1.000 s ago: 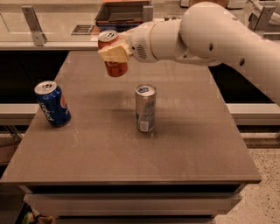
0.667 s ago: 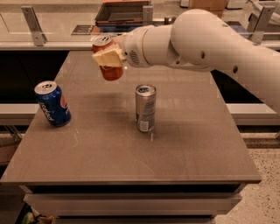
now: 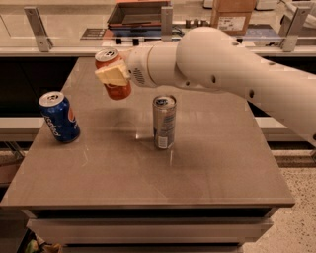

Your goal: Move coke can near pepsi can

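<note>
The coke can (image 3: pixel 116 84), red-orange with a silver top, hangs tilted in the air above the table's back left part. My gripper (image 3: pixel 113 75) is shut on it, with a pale yellow finger (image 3: pixel 111 75) across its side. The white arm reaches in from the right. The pepsi can (image 3: pixel 59 117), blue with a silver top, stands on the table (image 3: pixel 148 178) near its left edge, to the lower left of the held can and apart from it.
A taller slim silver-grey can (image 3: pixel 164 122) stands near the table's middle, below and right of the gripper. A counter with metal brackets, a dark tray (image 3: pixel 138 12) and a cardboard box (image 3: pixel 233 15) runs behind the table. Floor shows at the right.
The gripper has carried the coke can leftward and slightly down, toward the pepsi can's side of the table. The pepsi can and the silver can have not moved.
</note>
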Motion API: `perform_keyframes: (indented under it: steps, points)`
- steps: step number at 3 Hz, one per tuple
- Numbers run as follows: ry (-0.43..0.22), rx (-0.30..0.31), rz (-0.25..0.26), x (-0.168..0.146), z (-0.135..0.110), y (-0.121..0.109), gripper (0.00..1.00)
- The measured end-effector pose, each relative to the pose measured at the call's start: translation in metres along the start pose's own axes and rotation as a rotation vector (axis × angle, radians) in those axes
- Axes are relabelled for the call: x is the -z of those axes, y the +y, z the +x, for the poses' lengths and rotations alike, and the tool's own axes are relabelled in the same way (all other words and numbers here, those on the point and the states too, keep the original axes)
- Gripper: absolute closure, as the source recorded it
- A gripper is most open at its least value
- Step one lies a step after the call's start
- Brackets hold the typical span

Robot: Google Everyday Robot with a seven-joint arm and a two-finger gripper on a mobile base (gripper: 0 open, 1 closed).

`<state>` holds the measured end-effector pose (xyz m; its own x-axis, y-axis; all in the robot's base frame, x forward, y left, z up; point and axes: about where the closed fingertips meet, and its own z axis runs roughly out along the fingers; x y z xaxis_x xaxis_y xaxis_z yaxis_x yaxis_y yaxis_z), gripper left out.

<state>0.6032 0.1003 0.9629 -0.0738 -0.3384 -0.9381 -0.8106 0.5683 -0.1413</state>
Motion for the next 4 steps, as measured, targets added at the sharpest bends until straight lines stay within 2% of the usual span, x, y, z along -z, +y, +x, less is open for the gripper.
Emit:
perform_keyframes:
  steps: [4]
  points:
    - [0.014,-0.09,0.004,-0.019,0.021,0.024,1.0]
